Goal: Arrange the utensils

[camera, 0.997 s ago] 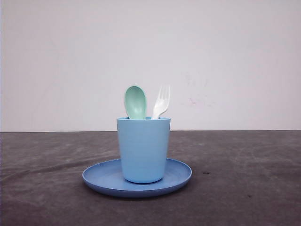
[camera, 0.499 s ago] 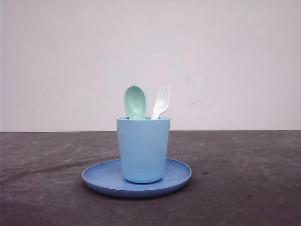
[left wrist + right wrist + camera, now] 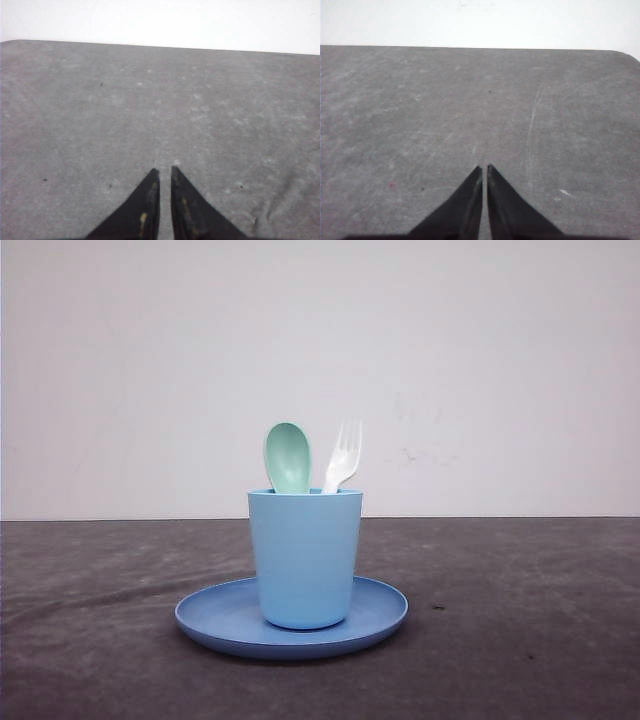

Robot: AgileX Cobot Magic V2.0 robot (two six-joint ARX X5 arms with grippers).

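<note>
Front view: the mint-green spoon (image 3: 288,457) and white fork (image 3: 342,456) stand upright in the light blue cup (image 3: 305,558) on the blue plate (image 3: 226,618). Wrist views: left gripper (image 3: 163,172) and right gripper (image 3: 484,169) hang over bare table, fingers nearly together, empty; lifting one utensil calls for pinching its head straight upward.

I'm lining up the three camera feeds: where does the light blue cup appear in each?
Front view: cup at centre, standing on the blue plate, spoon and fork inside.
Left wrist view: not in it.
Right wrist view: not in it.
Shared landmark: the grey tabletop meeting the white wall.
</note>
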